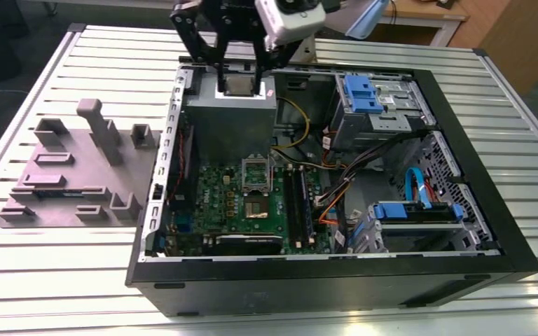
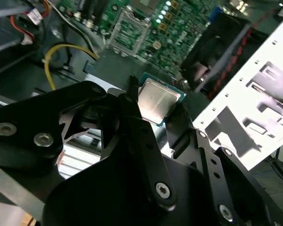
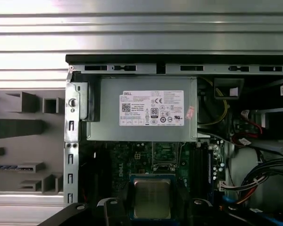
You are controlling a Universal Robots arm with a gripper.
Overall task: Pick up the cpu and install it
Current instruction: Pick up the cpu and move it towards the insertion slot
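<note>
**CPU clamped in the gripper, over the power supply**

Closed narrow in the gripper on the cpu, taken by two opposite edges between the black fingers. Carried flat and about level in both wrist views, with the pale metal top up and uncovered and a thin green rim around it. Hanging in the exterior view over the grey power supply, at the far side of the open computer case. Apart from the white label of that box, as far as can be judged.

Judged light, thin and stiff, with no bending under the clamp. Probably slippery on the smooth metal lid, so better taken at the edges, as here, and not from the top. Likely delicate on the hidden underside. Very little edge to bear on, so easy to tilt or to lose with a loose or off-centre hold.

Further out, on the green motherboard, the CPU socket with a metal frame and a dark recess that looks empty. So not yet installed. Close to the power supply, a yellow cable in a loop. Outside the case, at the exterior view's left, a grey parts fixture on the slatted metal table.
</note>
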